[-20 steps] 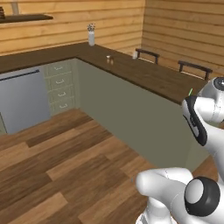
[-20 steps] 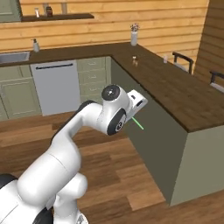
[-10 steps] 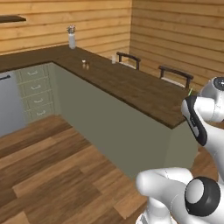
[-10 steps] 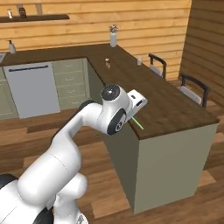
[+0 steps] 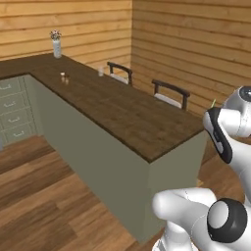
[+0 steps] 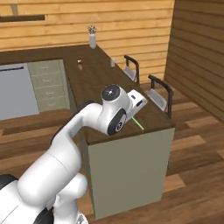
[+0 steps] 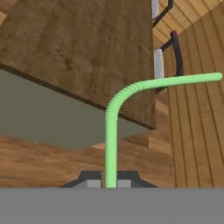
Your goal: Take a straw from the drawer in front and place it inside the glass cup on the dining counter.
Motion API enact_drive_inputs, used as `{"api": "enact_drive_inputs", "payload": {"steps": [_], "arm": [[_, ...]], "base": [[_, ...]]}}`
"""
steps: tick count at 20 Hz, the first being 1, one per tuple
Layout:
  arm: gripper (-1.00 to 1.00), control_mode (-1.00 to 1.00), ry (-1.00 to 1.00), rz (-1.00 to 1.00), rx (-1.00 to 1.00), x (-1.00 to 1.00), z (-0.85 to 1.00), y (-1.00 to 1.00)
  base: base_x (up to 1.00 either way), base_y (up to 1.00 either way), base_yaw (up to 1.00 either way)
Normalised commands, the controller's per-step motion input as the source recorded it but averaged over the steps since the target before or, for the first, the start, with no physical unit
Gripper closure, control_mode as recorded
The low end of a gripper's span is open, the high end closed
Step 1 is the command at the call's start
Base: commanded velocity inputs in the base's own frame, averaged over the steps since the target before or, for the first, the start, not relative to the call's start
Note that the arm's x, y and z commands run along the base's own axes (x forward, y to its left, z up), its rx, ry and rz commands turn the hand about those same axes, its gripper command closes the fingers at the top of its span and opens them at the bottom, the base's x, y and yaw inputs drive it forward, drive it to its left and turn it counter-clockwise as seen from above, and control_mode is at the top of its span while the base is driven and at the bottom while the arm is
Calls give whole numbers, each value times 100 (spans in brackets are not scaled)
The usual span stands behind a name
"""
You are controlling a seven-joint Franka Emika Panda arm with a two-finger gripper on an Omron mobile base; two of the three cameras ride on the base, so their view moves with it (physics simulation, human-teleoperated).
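My gripper (image 7: 110, 183) is shut on the bright green straw (image 7: 111, 131), which rises from between the fingertips and bends off to the right. In the right base view the gripper (image 6: 133, 114) hangs over the near end of the dining counter (image 6: 94, 83), with the straw (image 6: 138, 124) poking out below the hand. The straw's tip (image 5: 213, 103) peeks out beside my wrist. The clear glass cup (image 5: 100, 71) (image 6: 112, 62) stands far along the counter top (image 5: 122, 110), well beyond the gripper. Drawers are in view at the left.
Two dark-framed chairs (image 5: 169, 95) (image 6: 158, 94) stand along the counter's far side. A white vase with flowers (image 5: 57, 45) (image 6: 92, 39) and small shakers (image 5: 63, 77) (image 6: 79, 64) sit at the counter's far end. Sage-green cabinets (image 6: 48, 85) line the back left; wood floor lies on both sides.
The whole picture has shifted: the base has moved, bringing the near end of the dining counter and the chairs closer. The gripper still holds the straw the same way.
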Motion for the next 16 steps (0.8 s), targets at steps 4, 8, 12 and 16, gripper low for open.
{"api": "enact_drive_inputs", "payload": {"steps": [4, 8, 12, 16], "arm": [[100, 100, 0, 0, 0, 0, 0, 0], [100, 100, 0, 0, 0, 0, 0, 0], [100, 100, 0, 0, 0, 0, 0, 0], [100, 100, 0, 0, 0, 0, 0, 0]], "base": [[24, -100, 5], [28, -100, 9], [35, -100, 13], [36, -100, 17]]}}
